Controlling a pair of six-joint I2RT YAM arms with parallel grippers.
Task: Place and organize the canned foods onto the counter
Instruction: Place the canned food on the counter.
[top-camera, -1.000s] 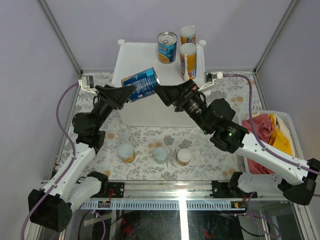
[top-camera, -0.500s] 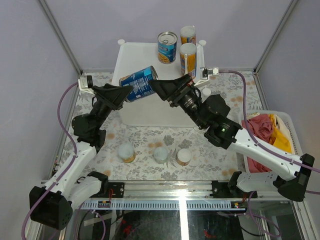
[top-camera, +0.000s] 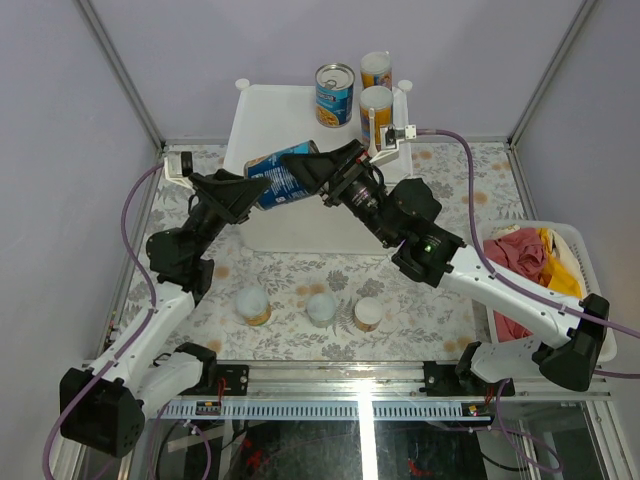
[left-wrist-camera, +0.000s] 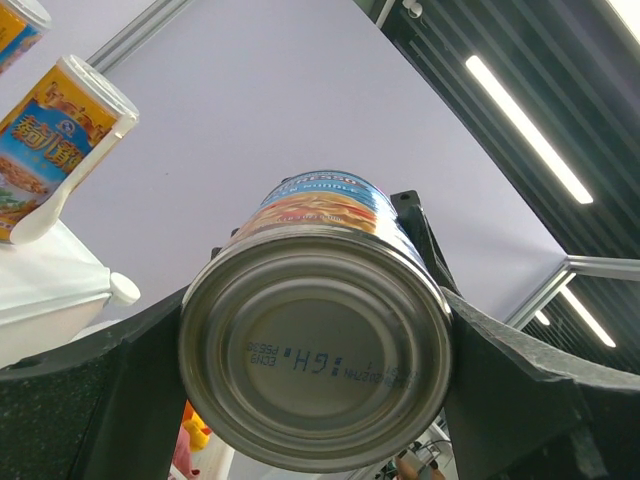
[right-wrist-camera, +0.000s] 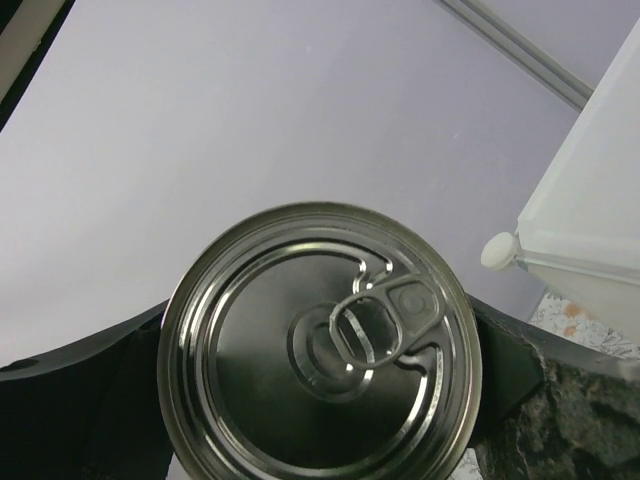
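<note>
Since 1 second ago the right gripper (top-camera: 316, 172) has advanced to the left and now surrounds the lid end of the blue can (top-camera: 280, 175), which has hardly shifted.

This can hangs in the air, lying almost on its side, above the front part of the counter (top-camera: 270, 120). The left gripper (top-camera: 250, 190) is clamped on its base end; in the left wrist view both fingers (left-wrist-camera: 90, 400) press on the wall of the can. The right jaws stand wide on both sides of the lid end, and I judge that they do not squeeze it yet.

A full tin like this is probably heavy for its size, stiff, and smooth. The paper label should give more friction than the bare metal. I would hold it across the middle of the wall, not on the rims, and turn it upright before release.

At the back of the counter stand 1 blue-labelled tin (top-camera: 334, 94) and 2 tall yellow cans (top-camera: 376, 118), close together. The front and left part is free, but its edges have no lip. 3 short cans (top-camera: 321, 308) wait on the table (top-camera: 450, 190).
</note>
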